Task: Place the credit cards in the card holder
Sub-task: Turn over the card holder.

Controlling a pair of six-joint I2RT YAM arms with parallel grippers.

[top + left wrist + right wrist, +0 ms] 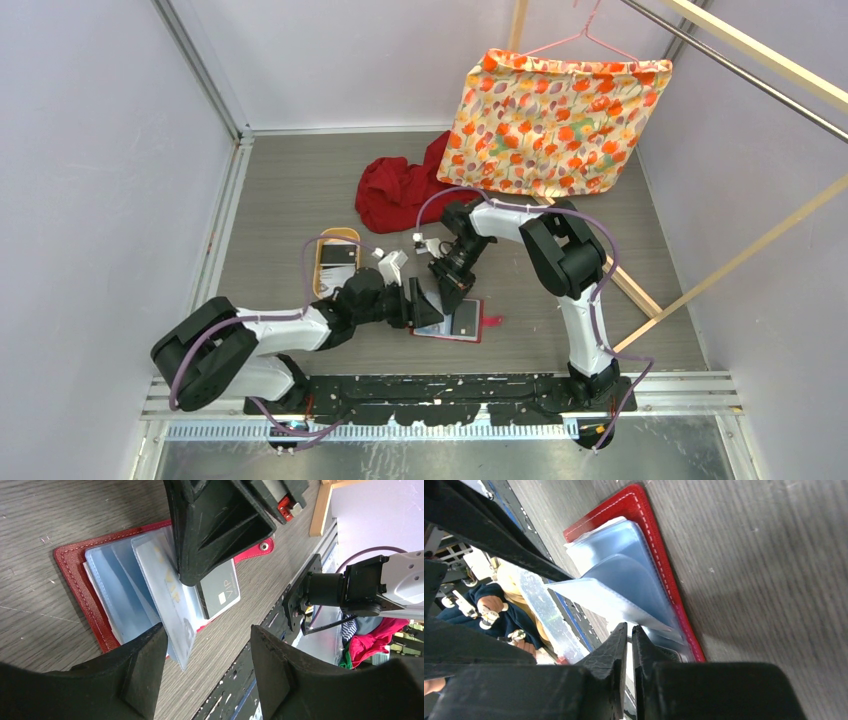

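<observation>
The red card holder [490, 322] lies open on the table near the arm bases, its clear sleeves [160, 575] fanned up. My right gripper [452, 293] reaches down onto it and is shut at a raised clear sleeve, while a dark card [222, 587] marked VIP lies flat in the holder's right half [75, 575]. In the right wrist view the right gripper [630, 630] shows only a card-thin slit, beside the red rim [659, 555]. My left gripper [207, 632] is open just beside the holder, and one clear sleeve leans against its left finger. More cards lie in the tan tray [337, 262].
A red cloth [395, 190] lies behind the holder. A flowered cloth [550, 120] hangs on a hanger at the back right. A wooden strip [630, 285] runs along the right. The black base rail [450, 395] lies close in front of the holder.
</observation>
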